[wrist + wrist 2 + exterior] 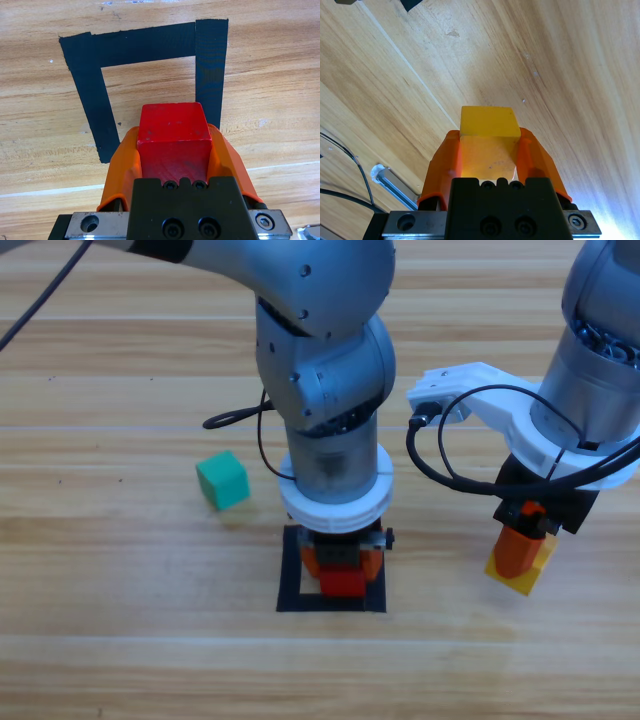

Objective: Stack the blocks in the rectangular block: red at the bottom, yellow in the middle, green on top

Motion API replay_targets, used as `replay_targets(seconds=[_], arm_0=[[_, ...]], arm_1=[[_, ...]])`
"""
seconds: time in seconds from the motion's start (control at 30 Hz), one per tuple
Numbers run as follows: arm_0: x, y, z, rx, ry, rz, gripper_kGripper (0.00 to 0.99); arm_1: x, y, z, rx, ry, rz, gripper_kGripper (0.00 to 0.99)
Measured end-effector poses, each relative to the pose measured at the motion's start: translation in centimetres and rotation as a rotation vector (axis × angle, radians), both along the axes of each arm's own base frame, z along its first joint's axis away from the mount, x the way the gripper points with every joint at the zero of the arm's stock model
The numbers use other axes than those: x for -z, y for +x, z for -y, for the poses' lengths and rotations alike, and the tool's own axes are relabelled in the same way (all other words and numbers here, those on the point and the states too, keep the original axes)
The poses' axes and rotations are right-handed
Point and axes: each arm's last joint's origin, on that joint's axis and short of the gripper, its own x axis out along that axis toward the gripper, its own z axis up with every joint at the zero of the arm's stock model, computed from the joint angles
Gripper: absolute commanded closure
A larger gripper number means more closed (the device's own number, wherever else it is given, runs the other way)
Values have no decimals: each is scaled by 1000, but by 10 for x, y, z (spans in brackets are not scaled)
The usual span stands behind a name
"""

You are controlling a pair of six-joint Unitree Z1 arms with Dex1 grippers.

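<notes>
My left gripper (342, 570) is shut on the red cube (343, 583), holding it over the black tape outline (295, 580) at the table's lower middle. In the left wrist view the red cube (173, 137) sits between the orange jaws, with the tape outline (92, 100) just beyond it. My right gripper (522, 555) is shut on the yellow cube (530, 575) at the right, close to the table. The right wrist view shows the yellow cube (487, 132) gripped between the jaws. The teal-green cube (222, 480) lies free on the wood, left of the outline.
Black cables (440, 465) hang between the two arms. The bulky left arm (325, 370) stands over the outline's far side. Bare wood lies along the front edge and at the left.
</notes>
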Motion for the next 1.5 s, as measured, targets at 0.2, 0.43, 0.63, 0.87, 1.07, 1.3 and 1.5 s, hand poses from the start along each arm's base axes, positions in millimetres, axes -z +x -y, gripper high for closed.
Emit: replay_targets(seconds=[0.2, 0.43, 0.63, 0.87, 1.07, 1.3, 1.5], arm_0=[[0, 0, 0, 0, 2, 3, 926], [0, 0, -1, -1, 7, 2, 926], [0, 0, -1, -1, 13, 0, 926], [1, 0, -2, -2, 22, 5, 926], [1, 0, -2, -2, 23, 5, 923], [2, 0, -2, -2, 26, 3, 761], [6, 1, -1, -2, 31, -2, 24]], arm_1=[[0, 0, 0, 0, -1, -1, 990], [0, 0, 0, 0, -1, -1, 990], [0, 0, 0, 0, -1, -1, 990], [0, 0, 0, -1, -1, -1, 990], [1, 0, 0, -2, -2, -2, 990], [1, 0, 0, -2, -2, -2, 990], [1, 0, 0, -2, -2, -2, 990]])
